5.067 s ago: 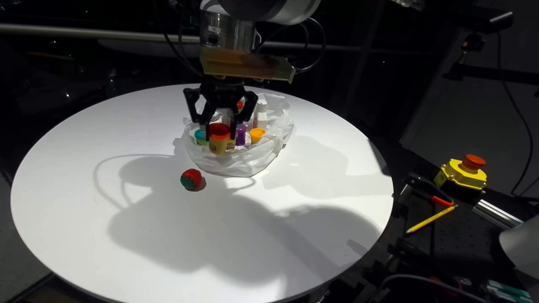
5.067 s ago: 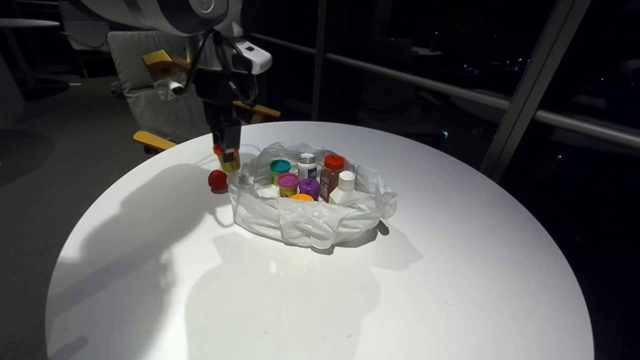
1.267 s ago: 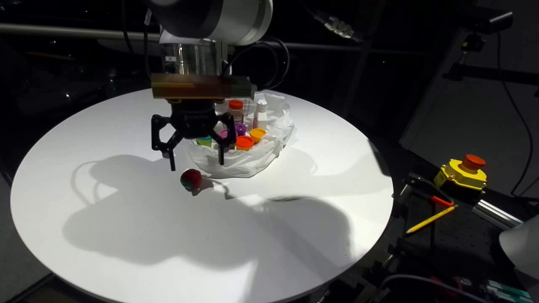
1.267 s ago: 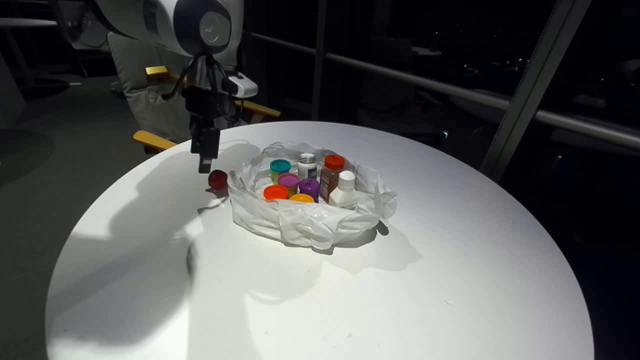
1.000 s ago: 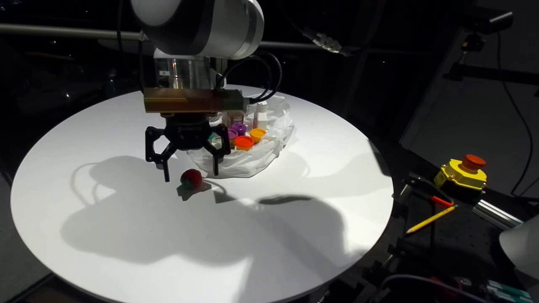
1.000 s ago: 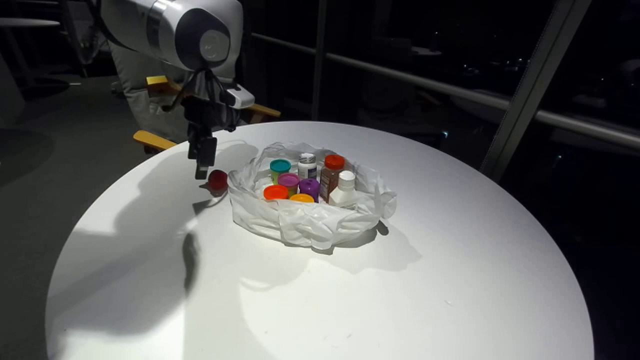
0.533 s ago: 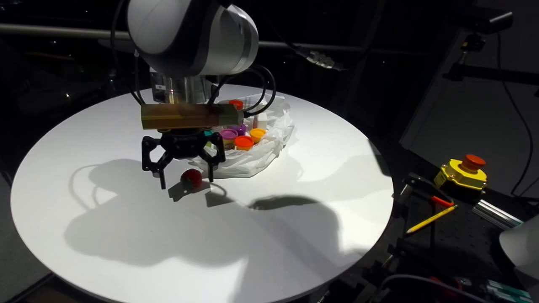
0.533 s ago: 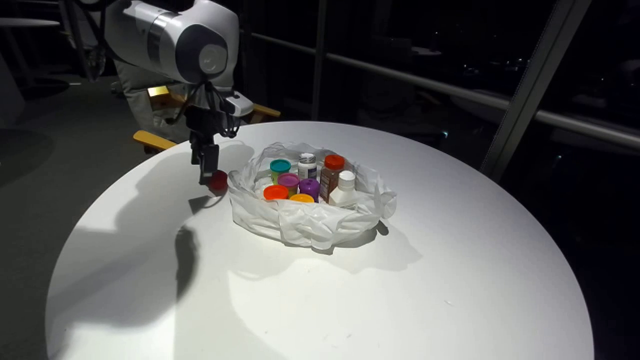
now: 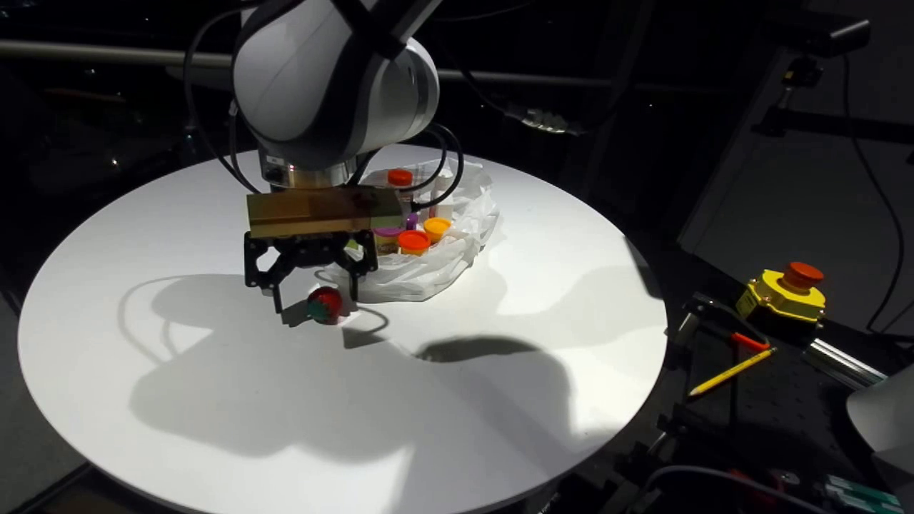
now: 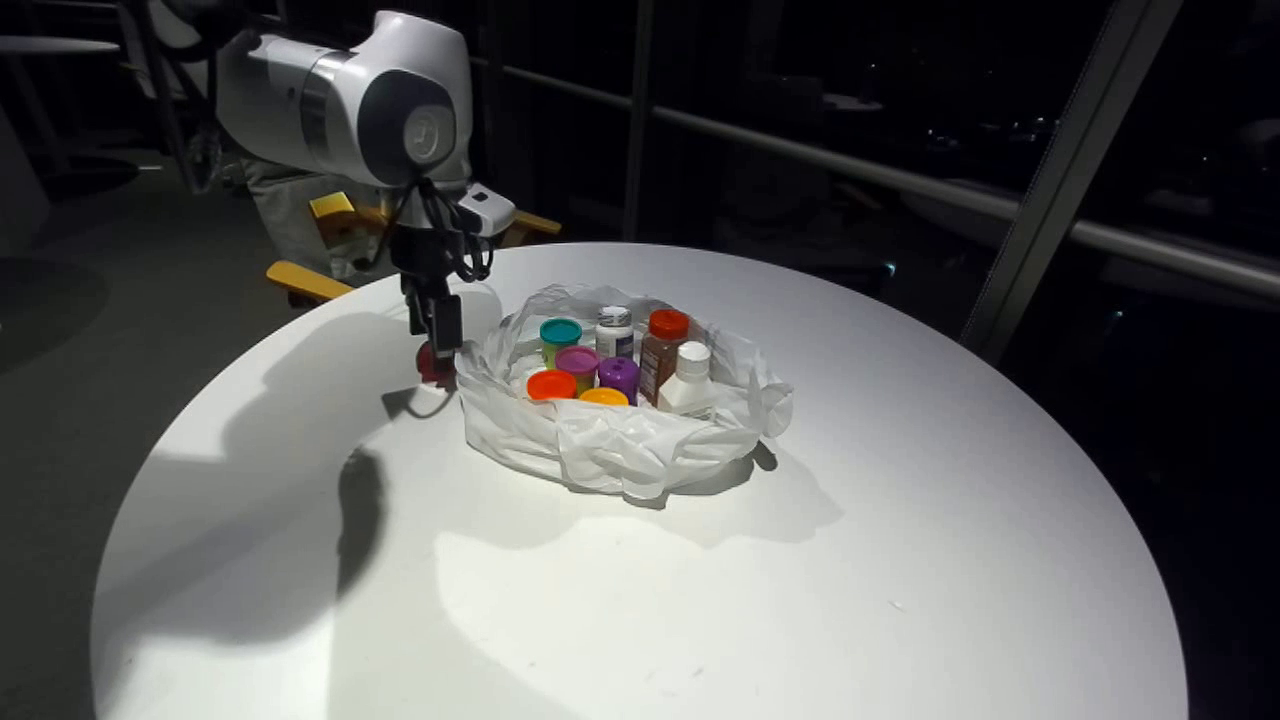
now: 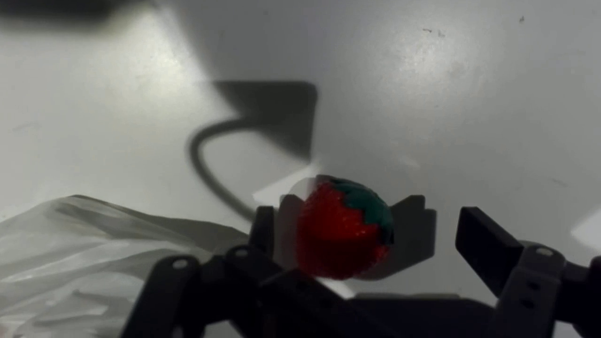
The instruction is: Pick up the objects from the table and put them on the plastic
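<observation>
Wrist view: the spread pincer (image 11: 366, 220) has just come down astride the strawberry (image 11: 342, 230) on the bench (image 11: 497, 117), lower centre of frame, so grasping it for the plastic (image 11: 65, 263) likely comes next.

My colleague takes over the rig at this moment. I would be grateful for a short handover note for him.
Claw: open, strawberry between its tips in the wrist view, not gripped.
Strawberry: on the table, beside the plastic bag.
Done: four lidded tubs, three bottles and a purple item are in the bag.
To do: grip the strawberry, lift it and place it in the bag.
</observation>
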You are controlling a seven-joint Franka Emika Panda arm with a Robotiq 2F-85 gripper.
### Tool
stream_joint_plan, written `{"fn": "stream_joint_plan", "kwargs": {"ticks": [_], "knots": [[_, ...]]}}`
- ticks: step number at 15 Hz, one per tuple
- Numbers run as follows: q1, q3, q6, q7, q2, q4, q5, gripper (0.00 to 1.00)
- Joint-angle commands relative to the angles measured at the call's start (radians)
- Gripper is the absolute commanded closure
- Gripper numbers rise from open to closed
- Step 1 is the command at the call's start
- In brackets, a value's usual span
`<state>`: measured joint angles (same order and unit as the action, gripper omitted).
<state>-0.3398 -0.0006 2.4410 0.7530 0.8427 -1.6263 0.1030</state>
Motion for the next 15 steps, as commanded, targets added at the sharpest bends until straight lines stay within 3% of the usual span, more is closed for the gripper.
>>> {"fn": "stream_joint_plan", "kwargs": {"ticks": [1, 4, 5, 6, 12, 15], "knots": [[-0.015, -0.014, 0.007, 0.036, 0.008, 0.02, -0.01, 0.0], [-0.019, -0.021, -0.002, 0.058, 0.004, 0.017, -0.014, 0.0], [-0.019, -0.021, -0.001, 0.062, 0.004, 0.016, -0.015, 0.25], [-0.019, -0.022, -0.002, 0.066, 0.005, 0.017, -0.016, 0.26], [-0.022, -0.03, -0.014, 0.1, 0.011, 0.019, -0.02, 0.73], [-0.016, -0.023, -0.039, 0.116, -0.009, 0.016, -0.013, 0.73]]}}
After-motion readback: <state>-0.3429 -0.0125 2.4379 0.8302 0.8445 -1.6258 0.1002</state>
